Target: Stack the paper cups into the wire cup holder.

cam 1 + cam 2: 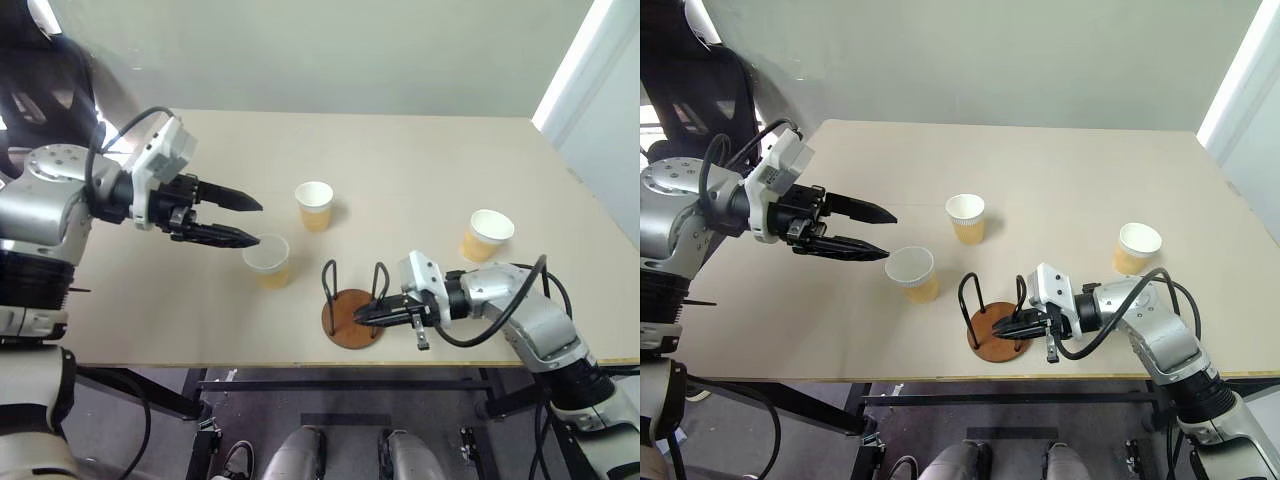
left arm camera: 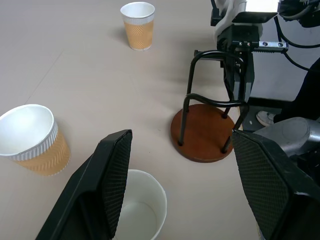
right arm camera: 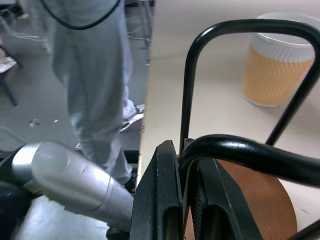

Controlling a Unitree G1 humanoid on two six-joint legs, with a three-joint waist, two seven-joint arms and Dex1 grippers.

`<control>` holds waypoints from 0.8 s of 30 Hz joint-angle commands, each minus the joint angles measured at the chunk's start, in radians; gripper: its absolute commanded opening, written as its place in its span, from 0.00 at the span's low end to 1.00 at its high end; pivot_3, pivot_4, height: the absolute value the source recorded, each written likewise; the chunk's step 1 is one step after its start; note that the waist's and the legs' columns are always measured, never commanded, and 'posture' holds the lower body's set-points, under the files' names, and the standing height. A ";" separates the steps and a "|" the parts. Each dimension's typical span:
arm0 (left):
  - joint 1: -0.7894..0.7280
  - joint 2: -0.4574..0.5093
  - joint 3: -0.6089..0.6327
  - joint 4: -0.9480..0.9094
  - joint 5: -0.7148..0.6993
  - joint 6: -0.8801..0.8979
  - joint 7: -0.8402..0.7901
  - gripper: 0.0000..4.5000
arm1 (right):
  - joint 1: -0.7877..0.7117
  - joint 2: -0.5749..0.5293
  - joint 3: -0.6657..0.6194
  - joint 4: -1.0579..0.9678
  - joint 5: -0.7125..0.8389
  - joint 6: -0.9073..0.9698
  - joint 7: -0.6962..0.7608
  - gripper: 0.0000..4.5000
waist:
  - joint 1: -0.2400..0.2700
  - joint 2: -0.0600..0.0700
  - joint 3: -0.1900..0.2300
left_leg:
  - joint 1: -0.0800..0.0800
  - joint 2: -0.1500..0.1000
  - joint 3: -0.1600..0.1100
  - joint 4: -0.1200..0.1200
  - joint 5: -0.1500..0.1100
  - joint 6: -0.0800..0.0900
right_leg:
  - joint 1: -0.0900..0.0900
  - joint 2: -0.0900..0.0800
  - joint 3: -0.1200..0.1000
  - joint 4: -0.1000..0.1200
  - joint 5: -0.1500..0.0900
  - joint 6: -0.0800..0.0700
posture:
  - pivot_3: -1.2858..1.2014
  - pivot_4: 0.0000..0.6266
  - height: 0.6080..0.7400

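- The wire cup holder (image 1: pixel 352 310) stands at the near edge of the table (image 1: pixel 420 150), its brown disc base just inside the rim, with no cup in it.
- The right gripper (image 1: pixel 372 313) reaches in from the right, its fingers pressed together on one of the holder's dark wire loops, low over the base.
- Just beyond and to the left of the holder stands the nearest paper cup (image 1: pixel 267 260), upright and empty.
- The left gripper (image 1: pixel 245 221) hovers just left of that cup, fingers spread wide and holding nothing; the lower fingertip is at the cup's rim.
- A second cup (image 1: pixel 314 205) stands farther back near the table's middle.
- The third cup (image 1: pixel 486 235) stands well apart on the right, beyond the right arm.
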 commanded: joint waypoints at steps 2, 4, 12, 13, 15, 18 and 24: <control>-0.004 0.026 0.022 -0.023 -0.021 -0.002 -0.030 0.75 | -0.028 -0.009 0.000 0.021 -0.025 -0.064 0.046 0.01 | 0.000 0.000 0.000 | 0.000 0.000 0.000 0.000 0.001 0.000 | 0.000 0.000 0.000 0.000 0.000 0.000 | 0.52 0.24 1.00; -0.003 0.028 0.023 -0.024 -0.021 -0.001 -0.030 0.75 | -0.034 -0.004 0.000 0.040 -0.036 -0.081 0.055 0.01 | 0.000 0.000 0.000 | 0.000 0.000 -0.001 0.000 0.001 0.000 | 0.000 0.000 0.000 0.000 0.000 0.000 | 0.52 0.24 1.00; -0.008 0.026 0.020 -0.021 -0.014 -0.003 -0.030 0.75 | -0.040 0.007 -0.005 0.076 -0.070 -0.133 0.070 0.01 | 0.000 0.000 0.000 | 0.000 0.000 -0.001 -0.001 0.001 0.000 | 0.000 0.000 0.000 0.000 0.000 -0.001 | 0.52 0.24 1.00; -0.008 0.026 0.019 -0.020 -0.013 -0.004 -0.030 0.75 | -0.042 0.009 -0.008 0.077 -0.071 -0.117 0.060 0.01 | 0.000 0.000 0.000 | 0.000 0.000 -0.001 -0.001 0.001 0.000 | 0.000 0.000 -0.001 0.000 0.000 -0.001 | 0.52 0.24 1.00; -0.010 0.025 0.018 -0.017 -0.012 -0.006 -0.030 0.75 | -0.044 0.013 -0.011 0.080 -0.073 -0.102 0.049 0.01 | 0.000 0.000 0.000 | 0.000 0.000 -0.001 -0.001 0.001 0.000 | 0.000 0.000 -0.001 0.000 0.000 -0.001 | 0.52 0.24 1.00; -0.011 0.023 0.017 -0.016 -0.012 -0.008 -0.030 0.75 | -0.048 0.011 -0.011 0.083 -0.074 -0.095 0.049 0.18 | 0.000 0.000 0.000 | 0.000 0.000 -0.001 -0.001 0.002 0.000 | 0.000 0.000 -0.001 0.000 0.000 -0.001 | 0.52 0.24 1.00; -0.018 0.016 0.012 -0.004 -0.008 -0.016 -0.030 0.75 | -0.049 -0.004 -0.014 0.082 -0.076 -0.092 0.059 0.60 | 0.000 0.000 0.000 | 0.000 0.000 -0.002 -0.001 0.002 -0.001 | 0.000 0.000 -0.002 0.001 0.000 -0.001 | 0.52 0.24 1.00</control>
